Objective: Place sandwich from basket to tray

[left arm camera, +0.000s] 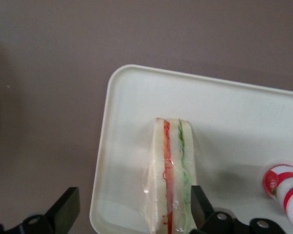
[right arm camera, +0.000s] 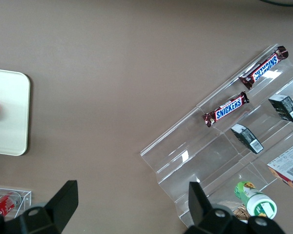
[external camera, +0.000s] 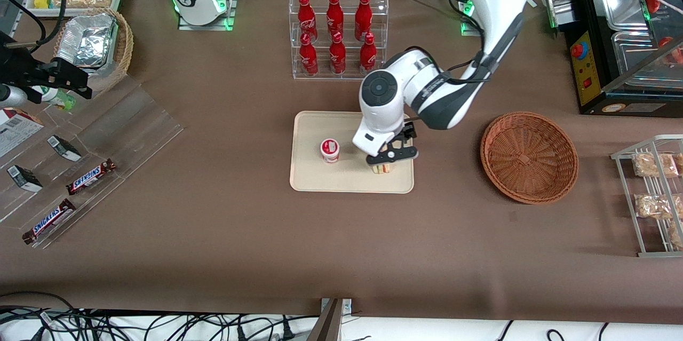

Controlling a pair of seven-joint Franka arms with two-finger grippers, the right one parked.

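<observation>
The sandwich (left arm camera: 170,178) stands on edge on the tray (external camera: 309,178), near the corner toward the working arm's end. Right over it hangs the gripper (external camera: 385,162), fingers (left arm camera: 199,207) spread wide, one just beside the bread, the other out past the tray's rim — released. A small red-and-white cup (external camera: 330,150) shares the tray. The basket (external camera: 529,157) sits well apart.

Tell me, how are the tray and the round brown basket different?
The tray is a flat, smooth, cream rectangle; the basket is round, woven and reddish-brown. The tray holds the sandwich and a small cup, with the open gripper just above the sandwich; the basket holds nothing. Both sit on the brown table.
</observation>
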